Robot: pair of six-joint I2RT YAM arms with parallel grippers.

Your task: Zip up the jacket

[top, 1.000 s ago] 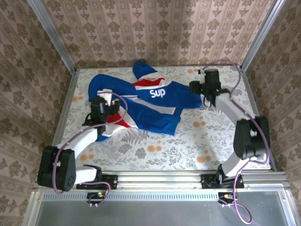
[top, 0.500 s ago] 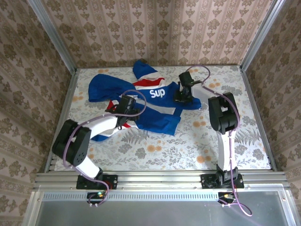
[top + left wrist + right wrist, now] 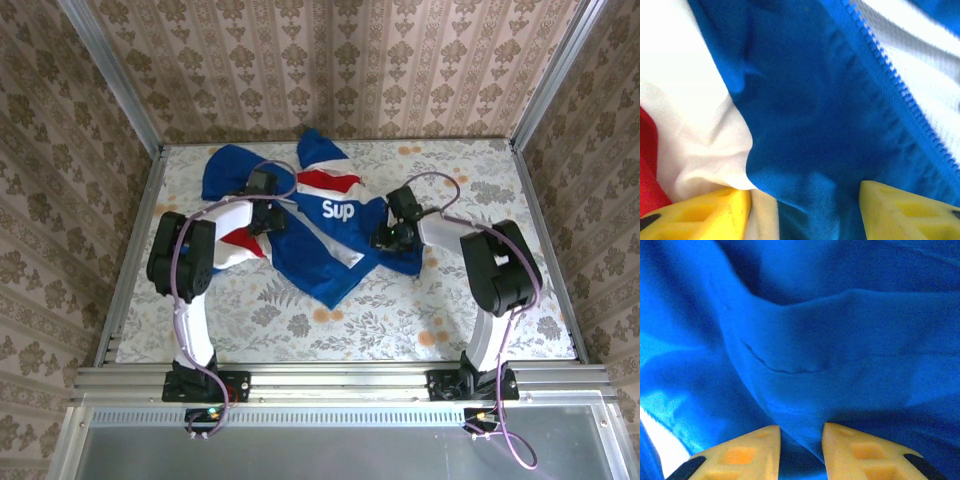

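The jacket (image 3: 318, 235) lies spread and rumpled on the far half of the table (image 3: 450, 300), a little left of the middle. Its hood (image 3: 322, 152) points toward the far left corner, and its blue lower body reaches toward the table's centre. White "Sup" lettering (image 3: 338, 211) sits on the blue chest, with red and white panels above it and on the sleeve by the left edge. The front is open: in the left wrist view the zipper teeth (image 3: 900, 85) run diagonally past white mesh lining (image 3: 920, 45), unjoined. The left gripper (image 3: 265, 215) is down on the jacket's left side, where blue meets the white and red panels. Its yellow fingers (image 3: 705, 212) stand well apart with loose cloth lying between them, released rather than clamped. The right gripper (image 3: 385, 237) is on the jacket's right edge, nearer the right side of the table. Its fingers (image 3: 740, 452) sit close together, clenched on a fold of blue fabric that rises from the narrow gap between them. Patterned wallpaper (image 3: 350, 60) backs the table on three sides.
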